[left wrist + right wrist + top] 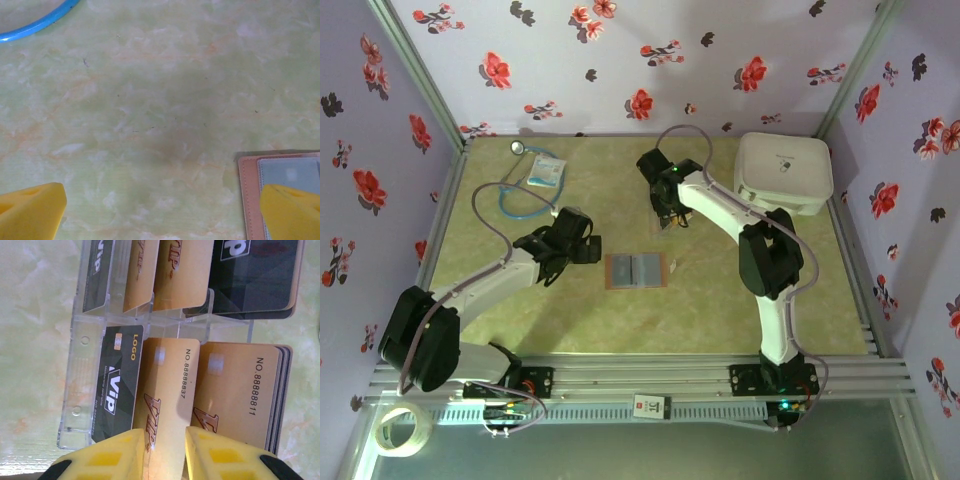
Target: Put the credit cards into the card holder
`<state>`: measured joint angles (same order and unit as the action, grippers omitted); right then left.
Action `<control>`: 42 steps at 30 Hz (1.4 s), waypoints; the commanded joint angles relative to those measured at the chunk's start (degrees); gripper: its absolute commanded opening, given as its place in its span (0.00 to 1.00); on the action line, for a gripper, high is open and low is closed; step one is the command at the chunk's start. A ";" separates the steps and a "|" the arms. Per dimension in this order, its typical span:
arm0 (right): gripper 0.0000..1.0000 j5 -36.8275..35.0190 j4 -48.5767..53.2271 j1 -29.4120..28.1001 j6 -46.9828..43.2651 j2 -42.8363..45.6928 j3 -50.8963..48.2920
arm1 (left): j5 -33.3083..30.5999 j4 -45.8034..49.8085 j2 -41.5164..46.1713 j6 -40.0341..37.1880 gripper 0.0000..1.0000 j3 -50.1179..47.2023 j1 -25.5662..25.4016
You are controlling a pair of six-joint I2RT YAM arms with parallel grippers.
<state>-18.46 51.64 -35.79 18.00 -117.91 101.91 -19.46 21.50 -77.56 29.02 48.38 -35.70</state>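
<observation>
**Card stock and holders on the bench**

- Clear rack (pixel 82 365), far centre of the bench (pixel 720 310), under the right arm. It has two rows of open compartments, and all the credit cards (pixel 250 390) in view stand in it. In the row nearer the wrist camera there is one black "VIP" card (pixel 117 385), one gold card (pixel 167 390) leaning askew, and a stack of gold cards with dark ones behind. In the farther row there are a black card, two gold cards, and a dark stack backed by gold.
- Right tool (pixel 165 452): yellow fingers part open around the lower end of the leaning gold card, which is still in its compartment.
- Card holder (pixel 637 270): reddish-brown, laid open flat at bench centre, grey clear pockets facing up. It lies near of the rack and apart from it.
- Left tool (pixel 160 200): released, fingers spread wide, over bare bench just left of the card holder.
- White rounded case (pixel 783 172): far right corner, contents hidden.
- Stethoscope (pixel 515 195) and small packet (pixel 546 170): far left.
</observation>
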 commanded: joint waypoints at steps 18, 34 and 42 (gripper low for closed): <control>0.28 -4.88 3.03 -0.15 -1.74 -1.37 2.81 | 1.01 -0.99 -1.89 0.35 1.00 -0.21 0.59; 0.28 -2.20 4.94 -0.88 -2.29 -5.71 6.45 | 1.87 -2.30 -2.55 0.12 1.00 -0.78 1.41; 0.20 -1.85 5.21 -1.30 -2.19 -5.49 7.19 | 2.46 -2.81 -2.60 0.16 1.00 -1.13 2.02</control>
<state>-21.30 55.70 -36.38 16.40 -122.39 107.96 -17.52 19.68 -79.57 28.99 47.72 -34.37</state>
